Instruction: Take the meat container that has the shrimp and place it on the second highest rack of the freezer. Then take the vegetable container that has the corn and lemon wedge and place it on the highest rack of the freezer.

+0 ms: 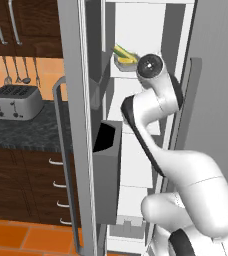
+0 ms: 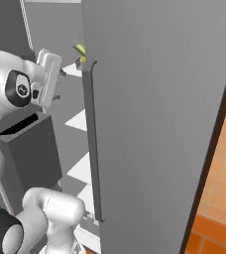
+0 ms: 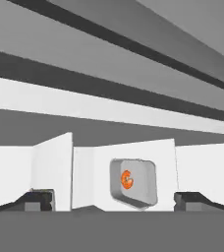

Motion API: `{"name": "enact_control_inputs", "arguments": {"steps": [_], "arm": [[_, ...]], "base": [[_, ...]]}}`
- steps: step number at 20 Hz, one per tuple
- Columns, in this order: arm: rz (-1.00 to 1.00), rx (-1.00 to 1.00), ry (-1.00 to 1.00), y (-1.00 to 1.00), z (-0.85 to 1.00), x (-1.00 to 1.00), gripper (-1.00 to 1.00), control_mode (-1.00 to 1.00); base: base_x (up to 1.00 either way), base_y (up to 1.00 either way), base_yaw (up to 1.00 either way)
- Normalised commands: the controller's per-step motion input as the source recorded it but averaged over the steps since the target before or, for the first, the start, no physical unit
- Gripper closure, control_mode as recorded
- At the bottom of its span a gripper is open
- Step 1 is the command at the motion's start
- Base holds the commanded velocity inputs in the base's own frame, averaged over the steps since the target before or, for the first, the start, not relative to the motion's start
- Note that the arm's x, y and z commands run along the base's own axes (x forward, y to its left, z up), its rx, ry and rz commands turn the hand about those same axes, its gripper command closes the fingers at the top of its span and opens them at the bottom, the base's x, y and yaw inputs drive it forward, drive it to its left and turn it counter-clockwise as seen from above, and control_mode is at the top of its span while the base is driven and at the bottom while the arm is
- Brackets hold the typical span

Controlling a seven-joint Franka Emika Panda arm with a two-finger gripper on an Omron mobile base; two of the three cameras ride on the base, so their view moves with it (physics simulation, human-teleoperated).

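facing shrimp (image 3: 126,179): small orange curl in grey tray (image 3: 143,193) | gripper (image 3: 114,202): fingers spread, empty

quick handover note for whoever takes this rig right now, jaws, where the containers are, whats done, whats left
Gripper: jaws open, holding nothing, in front of the freezer.
Meat container with the shrimp sits on a white shelf ahead of the hand; which rack it is cannot be told.
Vegetable container with the corn sits on an upper freezer shelf beside the wrist; a yellow bit in it may be the lemon wedge.
Done: both containers are in the freezer.
Left: confirm rack levels.
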Motion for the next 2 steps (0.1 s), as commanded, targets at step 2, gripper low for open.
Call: {"name": "enact_control_inputs", "arguments": {"steps": [2], "arm": [[-0.1,0.0,0.17,0.15,-0.71,-1.0,-1.0,-1.0]], "base": [[0.0,0.0,0.0]]}}
